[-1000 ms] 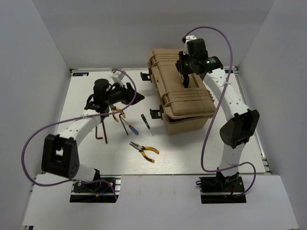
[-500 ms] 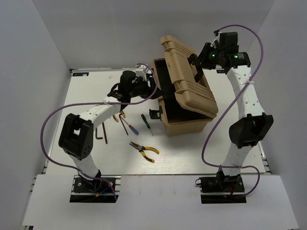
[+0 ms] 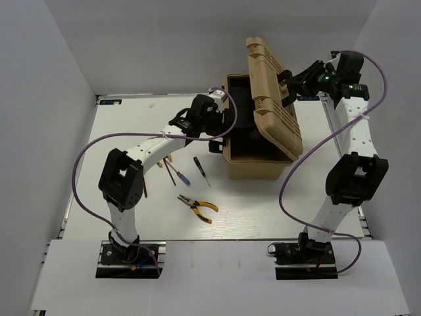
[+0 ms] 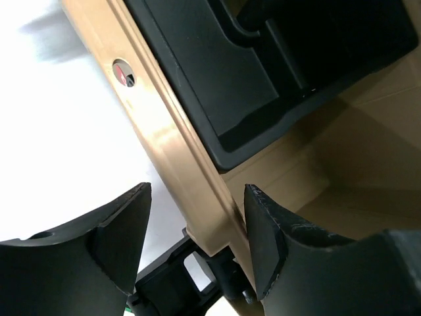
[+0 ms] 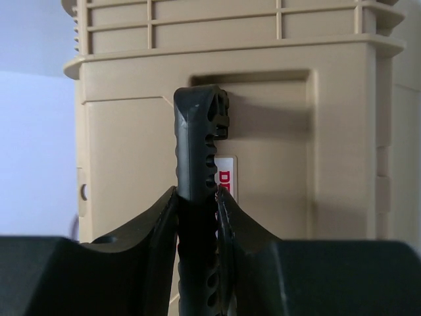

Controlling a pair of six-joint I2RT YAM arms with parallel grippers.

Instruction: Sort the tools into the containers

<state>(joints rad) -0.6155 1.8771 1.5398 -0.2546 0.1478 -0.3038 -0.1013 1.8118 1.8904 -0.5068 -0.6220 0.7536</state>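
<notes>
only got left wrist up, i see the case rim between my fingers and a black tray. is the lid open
Observer: Yes. In the top view the lid is raised and stands steeply over the right side of the case.
Operator: is something holding it up
Observer: The right gripper is shut on the lid's black handle.
Operator: any tools out on the table
Observer: At least three lie left of the case: yellow-handled pliers, a blue/red screwdriver and a green/black screwdriver.
</notes>
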